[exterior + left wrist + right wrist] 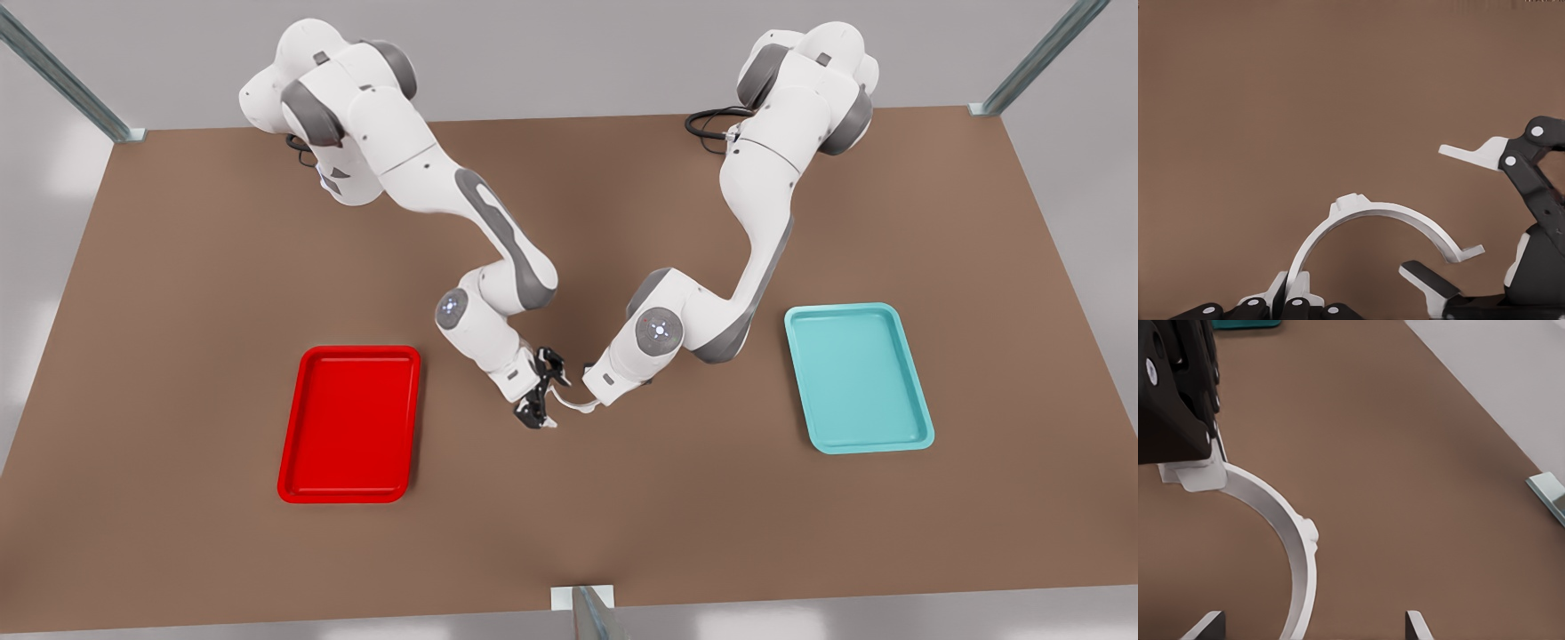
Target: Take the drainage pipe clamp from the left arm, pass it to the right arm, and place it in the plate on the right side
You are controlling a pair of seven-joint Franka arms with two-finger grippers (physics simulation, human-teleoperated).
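Observation:
The drainage pipe clamp (569,406), a thin white half-ring, hangs above the table's middle between the two arms. My left gripper (1291,297), on the arm at the front view's right, is shut on one end tab of the clamp (1365,213). My right gripper (545,391), on the arm at the front view's left, is open. Its fingers (1471,155) straddle the clamp's free end without touching it. In the right wrist view the clamp (1295,540) arcs from the left gripper (1197,470) down between the right gripper (1313,628). The red plate (347,427) lies at the front view's left.
A teal tray (858,378) lies at the front view's right, and its edge (1245,323) shows behind the left gripper. Metal frame posts stand at the table's corners (124,133) and front edge (582,604). A metal bracket (1548,492) sits at the table's edge.

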